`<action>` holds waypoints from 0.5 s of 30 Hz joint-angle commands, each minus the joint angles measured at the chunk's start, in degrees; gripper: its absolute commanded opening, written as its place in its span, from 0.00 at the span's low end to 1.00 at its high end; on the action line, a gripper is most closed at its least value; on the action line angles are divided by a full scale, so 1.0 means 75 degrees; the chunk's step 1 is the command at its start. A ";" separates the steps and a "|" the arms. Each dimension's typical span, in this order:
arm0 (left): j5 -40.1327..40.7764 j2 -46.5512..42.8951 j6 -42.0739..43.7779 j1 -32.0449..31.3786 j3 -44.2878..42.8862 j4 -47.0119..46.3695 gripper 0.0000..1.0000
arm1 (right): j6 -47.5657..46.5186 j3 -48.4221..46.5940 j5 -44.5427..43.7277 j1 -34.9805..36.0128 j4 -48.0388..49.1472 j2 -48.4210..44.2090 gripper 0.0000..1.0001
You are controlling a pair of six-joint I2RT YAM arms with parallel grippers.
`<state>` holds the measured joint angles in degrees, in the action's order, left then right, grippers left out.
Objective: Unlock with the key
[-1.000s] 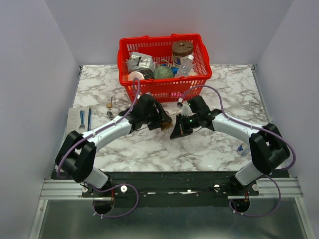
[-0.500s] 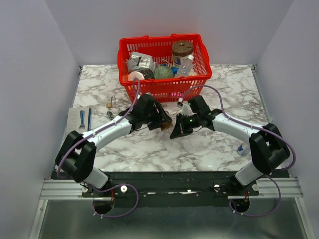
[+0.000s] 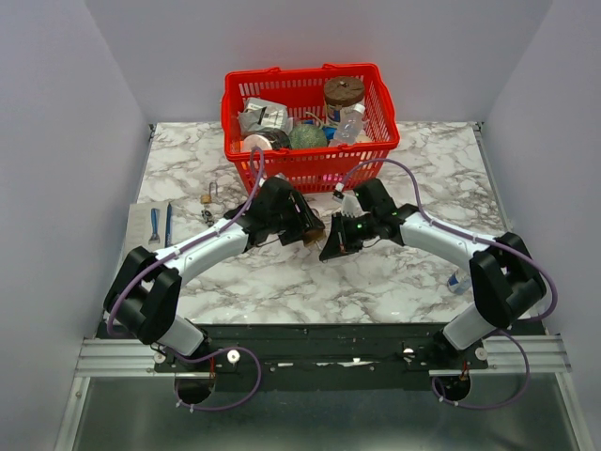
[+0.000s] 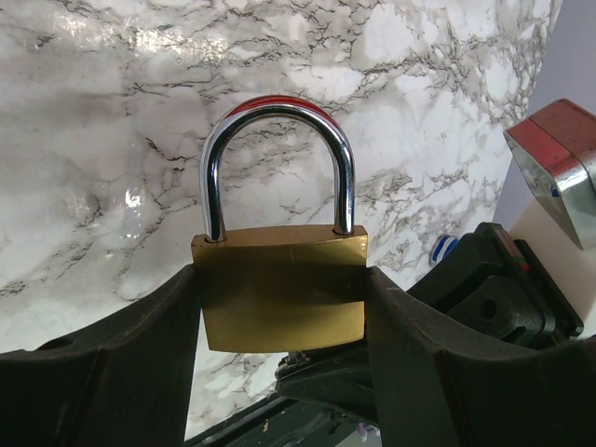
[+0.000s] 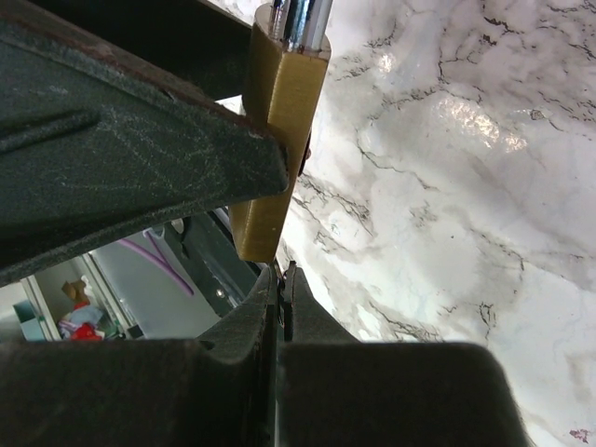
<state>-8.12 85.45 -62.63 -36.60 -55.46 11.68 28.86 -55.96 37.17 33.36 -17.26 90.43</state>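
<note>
- Above the middle of the marble table [image 3: 282,282], in front of the red basket [image 3: 310,171], the two grippers meet tip to tip.
- No brand or lettering can be read on the padlock [image 4: 279,289]. Its brass face looks plain in the left wrist view.
- Left gripper [image 4: 279,312] is clenched on the padlock, one black finger [image 4: 140,358] against each narrow side of the brass body.
- Seen from the left wrist, the padlock stands upright. Its long axis runs along the gripper's reach, with the steel shackle [image 4: 277,158] pointing away from the fingers and seated at both legs.
- Its base, the opposite end, faces the right arm's black parts, which crowd in below it.
- Seen from the right wrist, the padlock [image 5: 277,121] shows edge-on, with the shackle at the top of the frame and the base just above the fingertips.
- Right gripper [image 5: 281,293] is pinched nearly closed on a thin sliver, the key [image 5: 283,279], whose tip is at the padlock's base. How far it has entered I cannot tell.
- Near the table's left edge lie a second small padlock [image 3: 206,198] and two blue tools [image 3: 160,225].
</note>
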 commanded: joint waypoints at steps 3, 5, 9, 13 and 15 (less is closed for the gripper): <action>-0.0101 -0.0214 -0.0063 -0.0089 -0.0234 -0.0409 0.00 | -0.0040 -0.0249 0.0013 -0.0031 0.0075 0.0177 0.01; -0.0101 -0.0237 -0.0087 -0.0101 -0.0222 -0.0409 0.00 | -0.0028 -0.0261 -0.0045 -0.0031 0.0051 0.0200 0.01; -0.0078 -0.0272 -0.0087 -0.0101 -0.0187 -0.0409 0.00 | 0.0007 -0.0307 -0.0174 -0.0031 -0.0031 0.0212 0.01; -0.0066 -0.0296 -0.0087 -0.0124 -0.0164 -0.0409 0.00 | 0.0042 -0.0448 -0.0303 -0.0031 -0.0125 0.0294 0.01; -0.0054 -0.0319 -0.0122 -0.0135 -0.0129 -0.0409 0.00 | 0.0101 -0.0565 -0.0338 -0.0031 -0.0148 0.0364 0.01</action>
<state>-7.55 85.45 -62.63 -36.86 -55.46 11.64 28.91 -57.14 36.97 33.39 -18.33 91.61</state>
